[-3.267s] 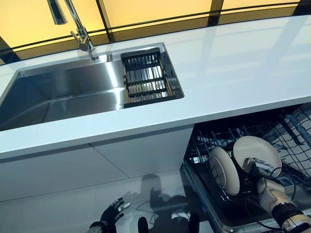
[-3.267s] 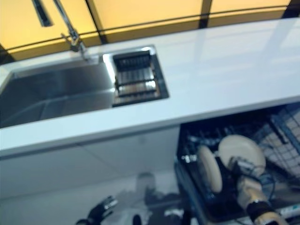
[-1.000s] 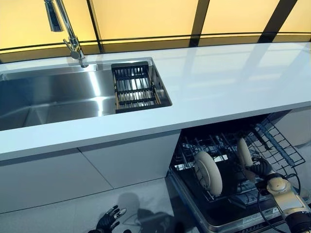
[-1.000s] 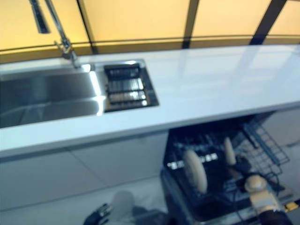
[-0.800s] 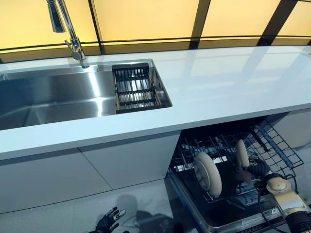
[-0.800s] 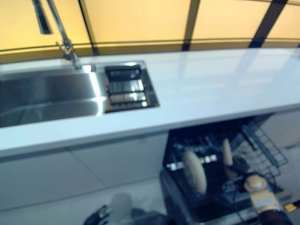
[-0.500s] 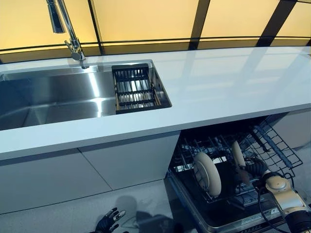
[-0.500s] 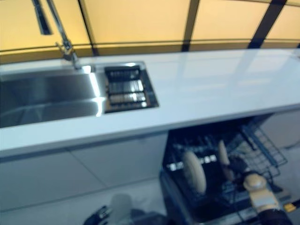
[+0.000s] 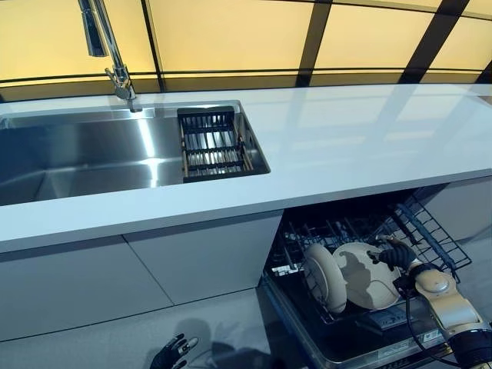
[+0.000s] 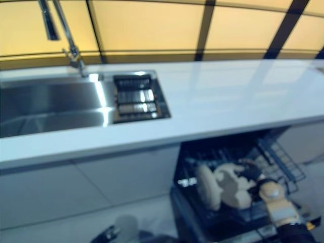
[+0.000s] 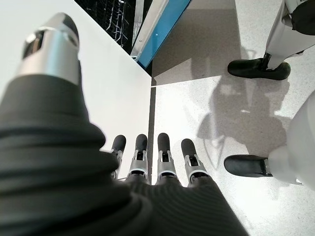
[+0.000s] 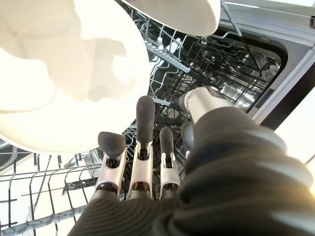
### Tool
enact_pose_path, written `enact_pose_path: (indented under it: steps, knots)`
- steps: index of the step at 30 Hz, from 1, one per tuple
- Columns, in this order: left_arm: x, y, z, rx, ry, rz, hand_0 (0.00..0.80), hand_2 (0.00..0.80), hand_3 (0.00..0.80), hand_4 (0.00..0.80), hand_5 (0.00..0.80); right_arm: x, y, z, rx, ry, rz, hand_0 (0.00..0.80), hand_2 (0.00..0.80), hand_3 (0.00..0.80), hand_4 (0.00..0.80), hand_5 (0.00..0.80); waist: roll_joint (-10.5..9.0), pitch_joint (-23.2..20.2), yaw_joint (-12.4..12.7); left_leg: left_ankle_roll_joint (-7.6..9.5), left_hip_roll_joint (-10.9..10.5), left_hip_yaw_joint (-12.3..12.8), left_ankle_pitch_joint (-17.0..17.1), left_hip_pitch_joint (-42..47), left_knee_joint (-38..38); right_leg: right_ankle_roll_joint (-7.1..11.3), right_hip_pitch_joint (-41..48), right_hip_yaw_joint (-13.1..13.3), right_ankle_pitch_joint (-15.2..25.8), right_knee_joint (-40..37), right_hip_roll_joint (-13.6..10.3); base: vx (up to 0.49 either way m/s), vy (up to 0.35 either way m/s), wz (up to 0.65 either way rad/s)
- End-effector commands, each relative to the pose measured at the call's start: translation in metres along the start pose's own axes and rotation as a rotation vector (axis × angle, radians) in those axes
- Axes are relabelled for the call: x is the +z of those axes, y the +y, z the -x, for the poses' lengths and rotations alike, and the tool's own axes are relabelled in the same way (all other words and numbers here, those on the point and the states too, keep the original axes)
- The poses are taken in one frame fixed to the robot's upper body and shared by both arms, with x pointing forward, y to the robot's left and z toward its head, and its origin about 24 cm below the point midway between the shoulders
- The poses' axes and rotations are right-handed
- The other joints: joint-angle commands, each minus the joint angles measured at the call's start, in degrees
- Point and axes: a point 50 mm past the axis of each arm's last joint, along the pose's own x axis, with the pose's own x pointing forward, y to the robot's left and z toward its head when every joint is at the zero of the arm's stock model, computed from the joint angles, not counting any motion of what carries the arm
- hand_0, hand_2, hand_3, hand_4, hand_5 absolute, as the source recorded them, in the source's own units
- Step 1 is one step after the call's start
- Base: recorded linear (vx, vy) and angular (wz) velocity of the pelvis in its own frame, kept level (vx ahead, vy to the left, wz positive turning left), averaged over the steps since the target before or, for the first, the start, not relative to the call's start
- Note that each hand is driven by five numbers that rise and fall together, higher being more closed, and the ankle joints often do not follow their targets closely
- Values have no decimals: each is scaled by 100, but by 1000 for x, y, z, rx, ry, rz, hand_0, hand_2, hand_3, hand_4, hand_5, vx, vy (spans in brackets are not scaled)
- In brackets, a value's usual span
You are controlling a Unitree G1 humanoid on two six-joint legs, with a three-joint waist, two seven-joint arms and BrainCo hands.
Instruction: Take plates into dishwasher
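Two cream plates stand in the pulled-out lower dishwasher rack (image 9: 432,234) under the counter. The left plate (image 9: 323,277) is upright in the tines. The other plate (image 9: 367,277) leans back with its face turned up, resting against the first. My right hand (image 9: 396,255) is at this plate's right rim, fingers partly curled. In the right wrist view the leaning plate (image 12: 59,113) fills the space just past my fingers (image 12: 140,162), and the other plate (image 12: 172,12) shows beyond. My left hand (image 9: 174,354) hangs low by the floor, fingers straight (image 11: 162,160).
A white counter (image 9: 346,146) runs above the dishwasher. To the left is a steel sink (image 9: 77,154) with a black drain rack (image 9: 211,142) and a tall faucet (image 9: 108,46). White cabinet fronts (image 9: 154,277) stand left of the open dishwasher.
The right plate has gone from upright and edge-on to leaning with its face up against the left plate. My right hand has shifted well up along its rim. The camera has shifted a little.
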Motion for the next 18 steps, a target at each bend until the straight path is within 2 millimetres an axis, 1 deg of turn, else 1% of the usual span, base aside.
enact_pose_path:
  steps: [1, 5, 9, 11, 12, 14, 15, 16, 17, 18]
  knots:
    - [16, 5, -4, 15, -52, -26, 0, 0, 0, 0, 0, 38, -36, -2, -94, -112, 18, 800, 800, 800, 800, 800, -105, -54, 90, 256, -203, 229, -335, 57, -8, 144, 110, 121, -115, 111, 217, 0, 0, 0]
    - [15, 5, -4, 17, -54, -29, 0, 0, 0, 0, 0, 32, -32, -3, -79, -81, 27, 800, 800, 800, 800, 800, -110, -60, 95, 258, -202, 226, -338, 58, -8, 144, 109, 119, -115, 108, 219, 0, 0, 0]
    - [16, 5, -4, 16, -59, -30, 0, 0, 0, 0, 0, 27, -29, -5, -76, -58, 76, 800, 800, 800, 800, 800, -90, -27, 115, 256, -204, 220, -335, 46, -8, 144, 101, 115, -110, 102, 213, -8, 0, 0]
    - [17, 5, -4, 13, -63, -33, 0, 0, 0, 0, 0, 26, -29, -6, -84, -51, 120, 800, 800, 800, 800, 800, -84, -6, 122, 254, -210, 213, -333, 38, -8, 148, 92, 113, -107, 106, 211, 0, 0, 0]
    - [17, 5, -4, 12, -64, -34, 0, 0, 0, 0, 0, 26, -29, -6, -101, -46, 190, 800, 800, 800, 800, 800, -80, -4, 121, 255, -212, 209, -335, 35, -8, 151, 88, 118, -109, 110, 211, 0, 0, 0]
    - [18, 4, -5, 11, -65, -36, 0, 0, 0, 0, 0, 24, -30, -6, -122, -36, 287, 543, 543, 543, 543, 543, -76, 0, 124, 256, -215, 207, -335, 29, -8, 161, 80, 114, -107, 116, 210, 0, 0, 0]
    - [18, 4, -5, 10, -66, -37, 0, 0, 0, 0, 0, 23, -29, -6, -127, -32, 319, 104, 104, 104, 104, 104, -75, 2, 124, 257, -218, 206, -335, 24, -8, 164, 75, 114, -107, 120, 208, 0, 0, 0]
    - [18, 3, -5, 8, -68, -39, 0, 0, 0, 0, 0, 22, -28, -5, -132, -22, 405, 0, 0, 0, 0, 0, -71, 13, 126, 261, -224, 206, -330, 10, -8, 171, 61, 118, -105, 124, 207, -35, -2, -1]
    - [18, 3, -5, 6, -71, -41, 0, 0, 0, 0, 0, 20, -25, -4, -140, -11, 493, 0, 0, 0, 0, 0, -63, 23, 125, 266, -227, 207, -323, -4, -8, 180, 48, 119, -92, 117, 206, -37, 0, -1]
    - [19, 2, -5, 5, -72, -41, 0, 0, 0, 0, 0, 19, -24, -4, -146, -10, 522, 0, 0, 0, 0, 0, -59, 29, 123, 268, -228, 209, -321, -7, -8, 183, 42, 120, -89, 118, 203, -41, 6, -1]
